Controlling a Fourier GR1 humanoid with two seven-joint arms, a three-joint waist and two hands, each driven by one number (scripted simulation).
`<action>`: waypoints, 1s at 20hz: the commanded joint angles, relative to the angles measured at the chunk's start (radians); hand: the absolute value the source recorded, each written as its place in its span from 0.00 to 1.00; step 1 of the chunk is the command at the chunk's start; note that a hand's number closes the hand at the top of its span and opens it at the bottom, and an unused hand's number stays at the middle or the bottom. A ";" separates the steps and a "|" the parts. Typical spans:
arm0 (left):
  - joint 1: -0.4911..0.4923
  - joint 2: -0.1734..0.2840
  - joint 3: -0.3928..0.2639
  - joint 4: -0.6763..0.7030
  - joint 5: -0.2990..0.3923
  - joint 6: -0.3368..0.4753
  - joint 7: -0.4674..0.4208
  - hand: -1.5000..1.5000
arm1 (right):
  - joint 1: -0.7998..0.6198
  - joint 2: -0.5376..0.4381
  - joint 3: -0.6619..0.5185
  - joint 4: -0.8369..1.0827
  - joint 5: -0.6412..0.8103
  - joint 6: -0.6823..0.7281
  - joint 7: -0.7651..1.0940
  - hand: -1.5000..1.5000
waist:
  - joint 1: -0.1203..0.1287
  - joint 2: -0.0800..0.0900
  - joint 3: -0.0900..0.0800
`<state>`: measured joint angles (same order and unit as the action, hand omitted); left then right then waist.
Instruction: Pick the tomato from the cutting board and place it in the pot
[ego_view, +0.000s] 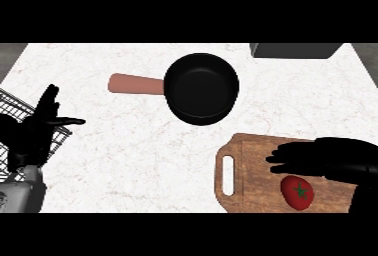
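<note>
Reaching hand: the right hand hangs over the cutting board, fingers stretched out toward the left, hardly curled, holding nothing.
Tomato: the tomato lies on the board's near part, just nearer to the robot than that hand, partly tucked under its palm side; I can't tell whether they touch.
Tomato's long axis: it looks a bit longer than wide, running near to far, with the green stem star facing up.
Key relation: the tomato sits toward the robot from the fingertips, so I'd judge the hand must draw back and drop down before its fingers can close round it.
Nearer hand: the right one by far; it is right at the tomato, while the other is well apart across the counter.
Board: wooden, with a handle slot on its left edge, lying at the near right of the white counter.
Resting hand: the left hand shows at the left edge, open, fingers up, above a wire basket.
Pot: the black pot with its reddish handle pointing left stands farther off, beyond the board and to its left, with nothing in it.
Far corner: a dark box sits at the back right.
</note>
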<state>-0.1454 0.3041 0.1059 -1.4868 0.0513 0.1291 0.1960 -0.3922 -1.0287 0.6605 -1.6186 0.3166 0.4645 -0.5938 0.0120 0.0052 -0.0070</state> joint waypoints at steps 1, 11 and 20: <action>-0.039 -0.092 -0.029 -0.086 0.042 0.015 -0.042 0.50 | 0.024 0.050 0.017 0.051 0.089 -0.051 0.007 0.00 | -0.006 -0.006 0.008; -0.064 -0.058 -0.006 -0.150 0.054 0.013 0.055 0.50 | 0.046 0.128 0.023 0.058 0.163 -0.054 0.022 0.00 | -0.006 -0.008 0.008; -0.073 -0.063 -0.002 -0.143 0.061 0.008 0.043 0.50 | 0.074 0.212 0.038 0.134 0.256 -0.106 0.042 0.00 | -0.009 -0.007 0.008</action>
<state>-0.1788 0.2373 0.1419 -1.5546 0.1143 0.1684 0.2443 -0.3391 -0.8561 0.6821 -1.4968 0.5318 0.3806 -0.5698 0.0094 0.0082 -0.0130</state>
